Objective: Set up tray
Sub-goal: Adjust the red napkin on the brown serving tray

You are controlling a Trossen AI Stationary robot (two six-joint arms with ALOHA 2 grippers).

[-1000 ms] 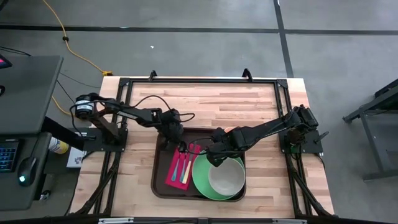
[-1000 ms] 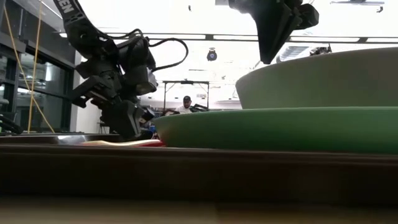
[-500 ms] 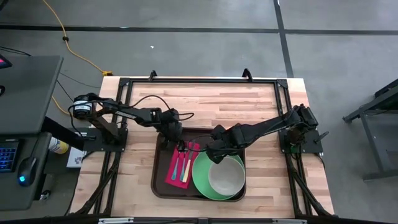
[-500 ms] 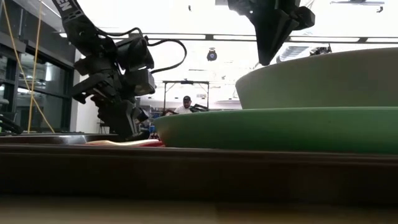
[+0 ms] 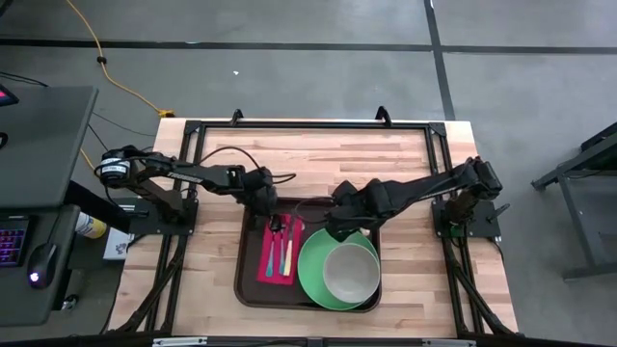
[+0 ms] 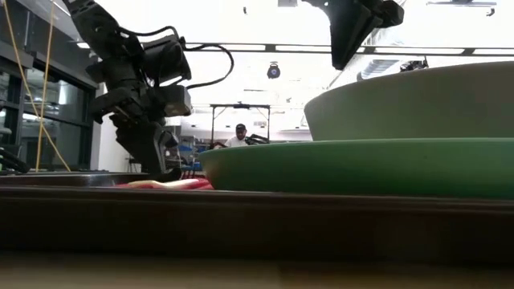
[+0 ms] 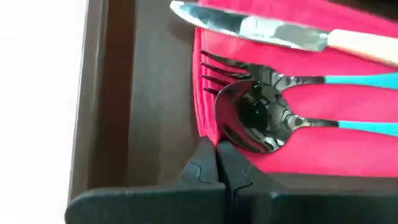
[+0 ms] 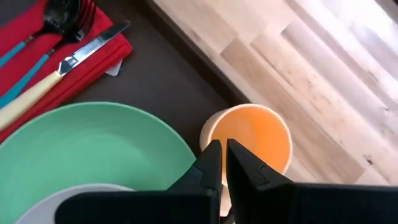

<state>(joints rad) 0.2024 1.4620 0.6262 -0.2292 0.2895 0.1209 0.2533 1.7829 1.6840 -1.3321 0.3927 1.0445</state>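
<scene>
The dark brown tray (image 5: 247, 289) lies at the table's near middle. On its left part a red napkin (image 5: 280, 253) carries a knife (image 7: 280, 31), a fork (image 7: 249, 71) and a spoon (image 7: 255, 118). To the right, a grey bowl (image 5: 350, 276) sits on a green plate (image 5: 313, 275). An orange cup (image 8: 255, 134) stands by the tray's far right corner. My left gripper (image 7: 216, 163) is shut, pointing down at the napkin's far edge. My right gripper (image 8: 222, 149) is shut, raised above the cup and the plate's far rim. My left gripper's shut fingertips stand at the napkin's far edge (image 7: 205, 134), beside the spoon's bowl, coming slanting from above. I cannot tell whether they touch the cloth. My right gripper touches nothing.
Bare wooden tabletop (image 5: 328, 154) stretches beyond the tray, inside a black frame (image 5: 308, 123). A desk with a keyboard and mouse (image 5: 39, 265) stands left of the table. In the low view a person (image 6: 239, 135) shows far back in the room.
My left gripper has risen a little, drawn back toward the table's far left and rolled about its own line, staying shut. My right gripper has risen and gone toward the far edge, off the bowl toward the cup. The napkin with the cutlery has turned straighter on the tray; the plate and bowl have not moved.
</scene>
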